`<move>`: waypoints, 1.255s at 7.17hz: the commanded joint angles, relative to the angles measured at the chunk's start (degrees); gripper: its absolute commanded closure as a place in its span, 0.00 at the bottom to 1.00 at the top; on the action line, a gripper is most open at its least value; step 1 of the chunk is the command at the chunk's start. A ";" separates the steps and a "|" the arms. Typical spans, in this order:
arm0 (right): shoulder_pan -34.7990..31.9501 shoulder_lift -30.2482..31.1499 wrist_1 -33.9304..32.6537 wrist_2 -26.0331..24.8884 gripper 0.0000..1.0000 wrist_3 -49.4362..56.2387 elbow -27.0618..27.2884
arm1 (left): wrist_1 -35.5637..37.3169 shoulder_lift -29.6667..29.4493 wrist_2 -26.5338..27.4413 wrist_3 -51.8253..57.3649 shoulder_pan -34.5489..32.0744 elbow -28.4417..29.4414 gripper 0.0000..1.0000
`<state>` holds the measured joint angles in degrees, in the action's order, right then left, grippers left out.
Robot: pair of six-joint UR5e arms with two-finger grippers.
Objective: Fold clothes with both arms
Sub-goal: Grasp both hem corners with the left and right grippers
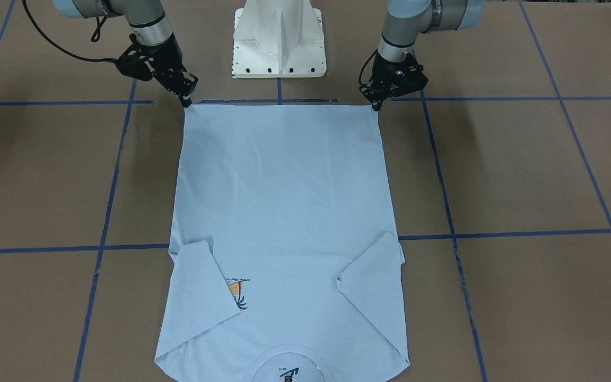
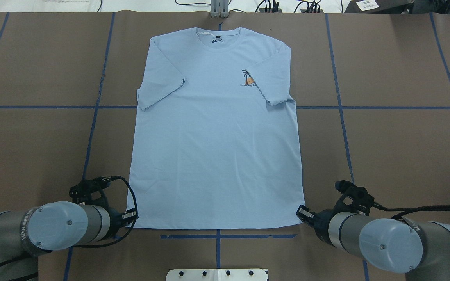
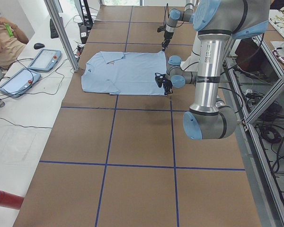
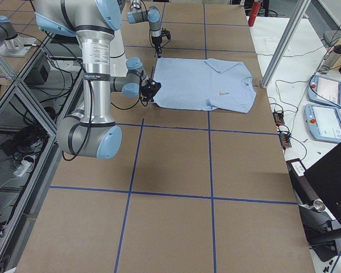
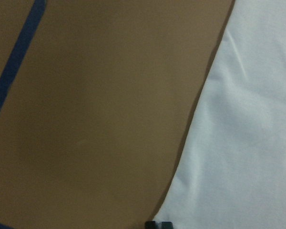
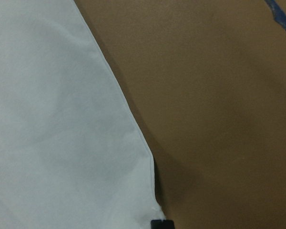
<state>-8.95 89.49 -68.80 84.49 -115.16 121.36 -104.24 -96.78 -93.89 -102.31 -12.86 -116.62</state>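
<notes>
The light blue T-shirt [image 2: 215,136] lies flat and face up on the brown table, collar away from the robot, both sleeves folded inward. Its palm-tree print [image 2: 247,78] and dark neck label [image 2: 215,39] show. In the front view the shirt [image 1: 284,201] has its hem toward the robot base. My left gripper [image 2: 132,217] [image 1: 376,106] is at the near left hem corner, tips together on the cloth [image 5: 243,143]. My right gripper [image 2: 300,212] [image 1: 187,102] is at the near right hem corner, shut on the cloth [image 6: 52,119], which lifts slightly there.
The white pedestal base [image 1: 279,42] stands between the arms just behind the hem. Blue tape lines [image 2: 338,105] grid the table. A side bench with tablets [image 3: 45,59] and a seated person lies beyond the collar end.
</notes>
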 commanded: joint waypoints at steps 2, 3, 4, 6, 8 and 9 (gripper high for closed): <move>-1.68 1.46 -0.02 1.89 1.00 0.03 2.81 | 0.00 0.88 -2.08 0.01 -0.15 -4.73 1.00; -1.60 5.48 0.07 2.17 1.00 -0.06 6.40 | 0.00 3.33 -2.26 -0.08 -0.06 -8.94 1.00; -1.17 8.65 0.24 3.04 1.00 -0.32 9.65 | 0.00 5.35 -3.48 -2.34 0.38 -12.72 1.00; -1.07 12.26 0.07 5.25 1.00 -1.99 17.03 | 2.79 6.87 -3.85 -6.05 3.19 -21.50 1.00; -6.48 10.45 -0.10 5.42 1.00 0.53 15.08 | 5.10 2.50 -4.64 -3.35 0.93 -22.18 1.00; -11.22 3.39 -0.28 5.69 1.00 8.47 9.57 | 5.10 -2.83 -4.81 3.19 -5.97 -18.25 1.00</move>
<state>-15.12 98.76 -68.91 89.88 -113.55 135.75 -99.53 -94.78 -98.49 -104.56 -13.19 -137.69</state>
